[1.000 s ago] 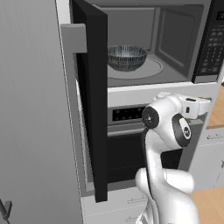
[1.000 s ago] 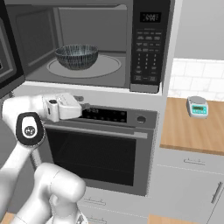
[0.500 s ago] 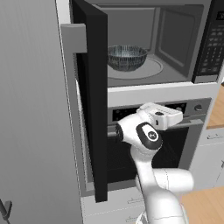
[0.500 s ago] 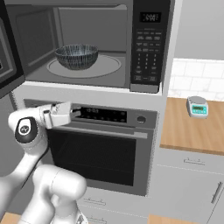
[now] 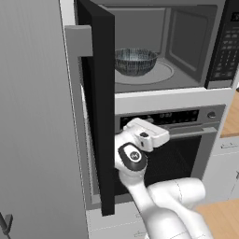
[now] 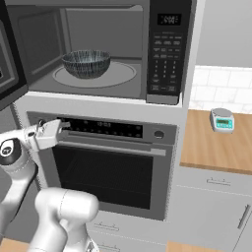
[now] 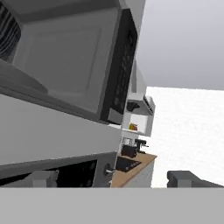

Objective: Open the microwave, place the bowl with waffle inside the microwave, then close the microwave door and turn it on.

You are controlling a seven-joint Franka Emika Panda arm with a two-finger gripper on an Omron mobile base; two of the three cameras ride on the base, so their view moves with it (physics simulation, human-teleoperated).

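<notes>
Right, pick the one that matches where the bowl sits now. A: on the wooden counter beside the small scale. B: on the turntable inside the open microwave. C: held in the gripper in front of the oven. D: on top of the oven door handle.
B: the bowl rests on the round turntable inside the microwave, whose door is swung open; the open gripper holds nothing.
</notes>
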